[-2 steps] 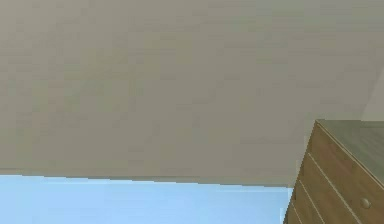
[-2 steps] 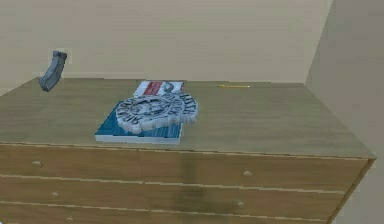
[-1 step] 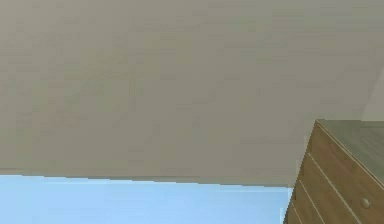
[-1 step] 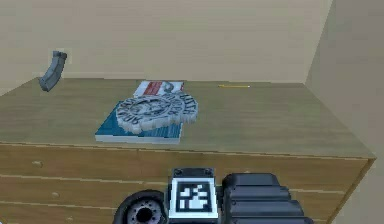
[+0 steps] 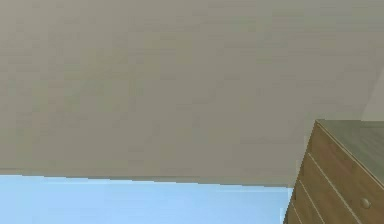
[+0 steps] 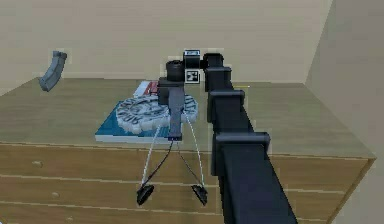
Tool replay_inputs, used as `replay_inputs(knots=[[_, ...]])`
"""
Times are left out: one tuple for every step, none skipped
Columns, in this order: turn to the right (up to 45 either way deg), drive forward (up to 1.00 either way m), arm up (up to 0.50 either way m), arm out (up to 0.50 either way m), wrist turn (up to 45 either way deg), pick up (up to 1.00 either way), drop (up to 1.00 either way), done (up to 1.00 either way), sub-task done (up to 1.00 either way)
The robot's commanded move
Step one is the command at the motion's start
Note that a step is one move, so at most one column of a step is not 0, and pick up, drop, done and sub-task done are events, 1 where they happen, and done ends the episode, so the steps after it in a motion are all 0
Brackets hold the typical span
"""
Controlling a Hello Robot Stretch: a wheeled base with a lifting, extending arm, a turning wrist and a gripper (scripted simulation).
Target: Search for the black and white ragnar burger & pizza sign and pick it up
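Note:
A roundish thing with a black and white pattern lies on a flat blue thing on the wooden dresser top [image 6: 290, 125] in the arm side view. It may be the sign. The dark arm [image 6: 235, 130] rises from the bottom edge across the dresser. The gripper's dark body stands over the right part of the flat thing, and its two thin fingers [image 6: 146, 190] reach down in front of the drawer fronts. The gripper [image 6: 172, 190] holds nothing.
A small grey curved thing [image 6: 52, 70] leans at the dresser's back left, by the beige wall. The forward view has a beige wall, pale blue floor [image 5: 120, 202] and the dresser's corner [image 5: 345, 175] at the right edge. A wall corner stands at the arm side view's right.

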Motion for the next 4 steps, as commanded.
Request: replay_inputs(knots=[[0.0, 0.00, 0.00, 0.00, 45.0, 0.00, 0.00, 0.00, 0.00], [0.0, 0.00, 0.00, 0.00, 45.0, 0.00, 0.00, 0.00, 0.00], [0.0, 0.00, 0.00, 0.00, 39.0, 0.00, 0.00, 0.00, 0.00], [0.0, 0.00, -0.06, 0.00, 0.0, 0.00, 0.00, 0.00, 0.00]])
